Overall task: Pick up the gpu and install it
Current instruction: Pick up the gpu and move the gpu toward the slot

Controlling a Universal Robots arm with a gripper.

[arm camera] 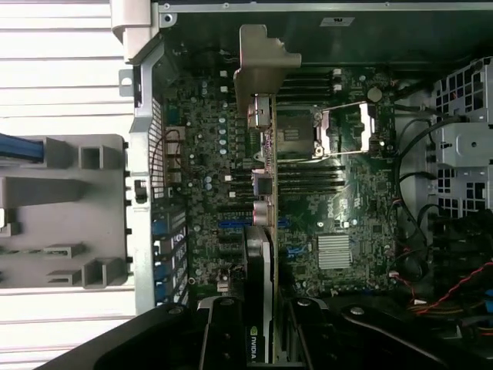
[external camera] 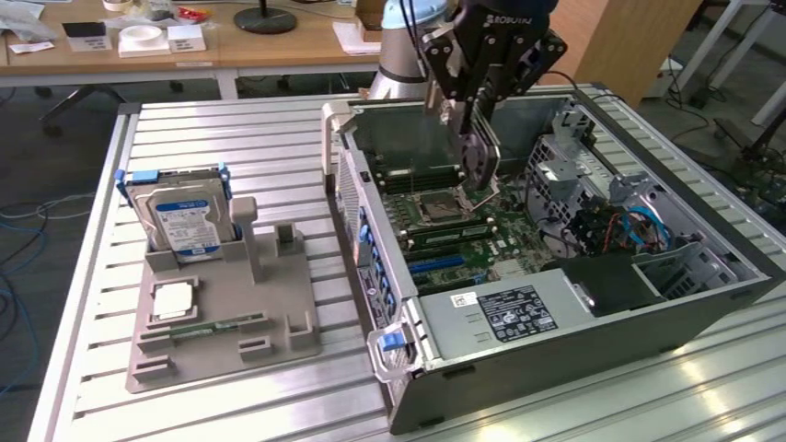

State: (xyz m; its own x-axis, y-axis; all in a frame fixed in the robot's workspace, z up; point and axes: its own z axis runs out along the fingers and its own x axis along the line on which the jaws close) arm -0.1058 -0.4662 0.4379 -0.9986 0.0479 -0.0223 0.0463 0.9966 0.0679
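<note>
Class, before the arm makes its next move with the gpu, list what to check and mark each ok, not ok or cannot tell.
1. gpu gripped in the hand: ok.
2. gpu over the open computer case, above the motherboard: ok.
3. gpu seated in a slot: not ok, it is held above the board.
4. gpu lined up with the blue slots: cannot tell.
5. Hard drive parked on the grey holder, apart from the case: ok.
</note>
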